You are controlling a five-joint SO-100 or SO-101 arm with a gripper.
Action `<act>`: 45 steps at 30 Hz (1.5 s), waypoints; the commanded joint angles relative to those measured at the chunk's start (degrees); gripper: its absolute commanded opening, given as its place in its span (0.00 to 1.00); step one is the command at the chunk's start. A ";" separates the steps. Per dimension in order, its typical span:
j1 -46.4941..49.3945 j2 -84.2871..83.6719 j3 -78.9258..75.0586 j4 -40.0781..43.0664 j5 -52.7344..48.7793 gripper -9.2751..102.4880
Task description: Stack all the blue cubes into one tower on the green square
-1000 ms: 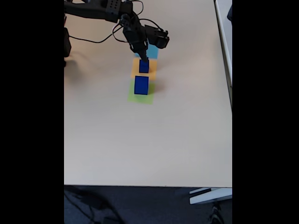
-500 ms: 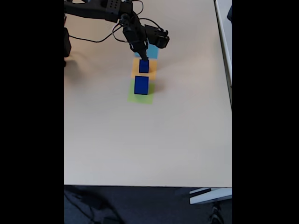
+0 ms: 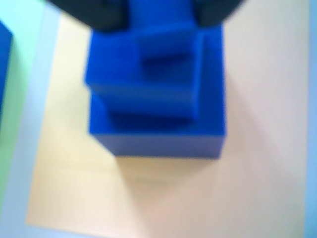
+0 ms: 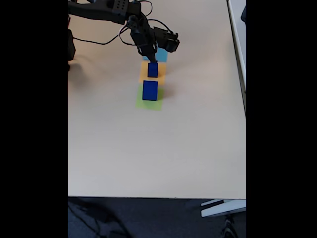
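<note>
In the fixed view a large blue cube (image 4: pixel 149 90) stands on the green square (image 4: pixel 148 103). Just behind it, a stepped stack of smaller blue cubes (image 4: pixel 152 70) sits on the orange square (image 4: pixel 144 72). My gripper (image 4: pixel 151 61) reaches down onto the top of that stack. The wrist view shows the stack (image 3: pixel 158 129) from above, tapering upward. My gripper (image 3: pixel 158 15) is shut on the smallest top cube (image 3: pixel 166 42), with dark fingers (image 3: pixel 99 12) on either side of it. The large cube (image 3: pixel 4 64) and the green square (image 3: pixel 17 114) show at the left edge.
A light-blue square (image 4: pixel 162 54) lies behind the orange one, partly under the arm. The arm (image 4: pixel 104 10) and its cable come in from the table's back left. The table edge (image 4: pixel 158 197) runs along the front, with wide bare tabletop before it.
Almost nothing differs. The arm has stayed almost still, and the gripper stays at the top of the stack on the orange square.
</note>
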 commanded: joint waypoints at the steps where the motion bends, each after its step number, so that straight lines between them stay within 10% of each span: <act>1: 0.44 0.53 -3.60 0.26 -0.26 0.10; 21: 2.64 -0.97 -16.70 10.81 -4.31 0.09; 45: 13.27 -5.62 -13.97 4.75 -8.61 0.08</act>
